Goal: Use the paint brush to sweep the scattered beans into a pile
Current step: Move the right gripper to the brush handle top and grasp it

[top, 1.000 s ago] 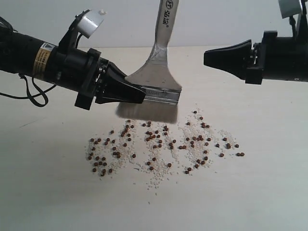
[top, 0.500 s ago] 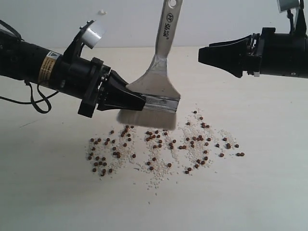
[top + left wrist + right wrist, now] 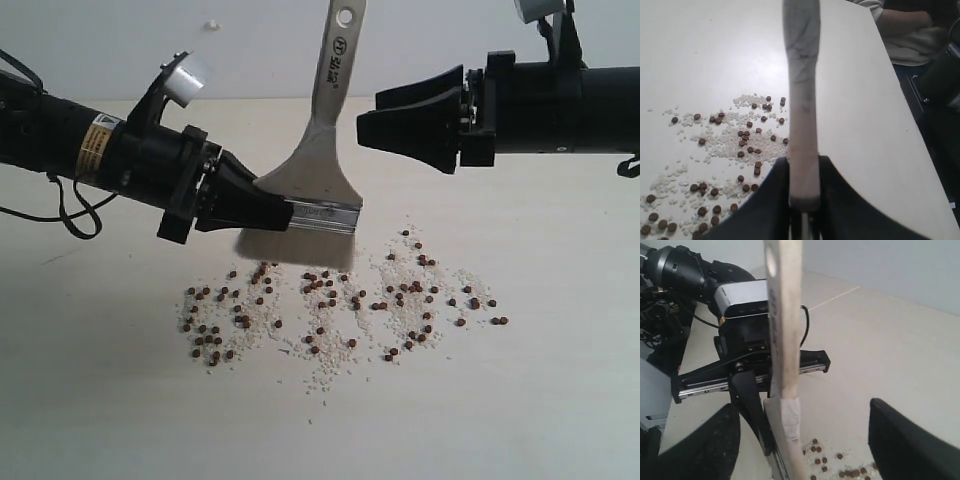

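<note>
The paint brush (image 3: 322, 150) stands nearly upright, its pale handle up and its off-white bristles (image 3: 297, 246) well above the table. My left gripper (image 3: 288, 212) is shut on its silver ferrule from the left; in the left wrist view the brush (image 3: 801, 100) sits clamped in the gripper (image 3: 804, 167). My right gripper (image 3: 364, 128) hovers open, level with the handle and just right of it. In the right wrist view the handle (image 3: 784, 330) stands between the gripper's (image 3: 805, 445) spread fingers, touching neither. The beans (image 3: 330, 300) (image 3: 742, 145) (image 3: 840, 467) lie in three loose patches with whitish crumbs; no single pile shows.
A black cable (image 3: 70, 210) hangs in a loop from the left arm. A person's folded arms (image 3: 905, 30) show beyond the table's edge (image 3: 900, 100). The left arm's wrist camera housing (image 3: 742, 300) sits close behind the handle.
The right gripper has opened wide and moved left up to the brush handle. The left gripper has lowered the brush slightly, and the handle leans about as before.
</note>
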